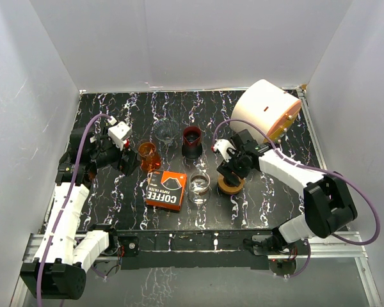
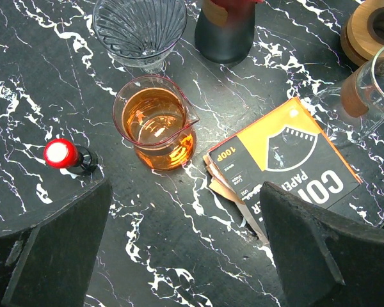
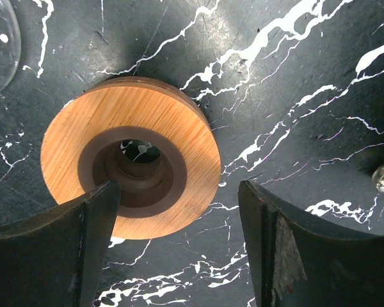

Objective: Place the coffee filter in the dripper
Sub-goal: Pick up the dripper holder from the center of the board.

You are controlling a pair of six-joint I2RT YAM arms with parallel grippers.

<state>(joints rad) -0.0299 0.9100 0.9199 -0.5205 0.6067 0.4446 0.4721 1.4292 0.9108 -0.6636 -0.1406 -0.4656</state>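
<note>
**Right gripper (image 3: 176,192) open over wooden ring (image 3: 173,121)**

Right gripper jaws apart: one finger (image 3: 51,256) over the ring's centre recess, the other outside its rim, clear of it. Left gripper (image 2: 185,192) wide open, holding nothing. Filter box (image 1: 165,190) lies flat front-centre, paper filters (image 2: 227,182) poking from its end. Behind it the orange beaker (image 2: 157,121), then the glass dripper (image 2: 141,25), upright.

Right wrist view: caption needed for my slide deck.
Open right hand straddling the rim of a wooden ring on the black marbled table.

place: robot lab test cell | evidence: white enclosure walls (image 1: 179,38), aluminium frame rail (image 1: 37,242), marble-pattern table (image 1: 269,204)
</note>
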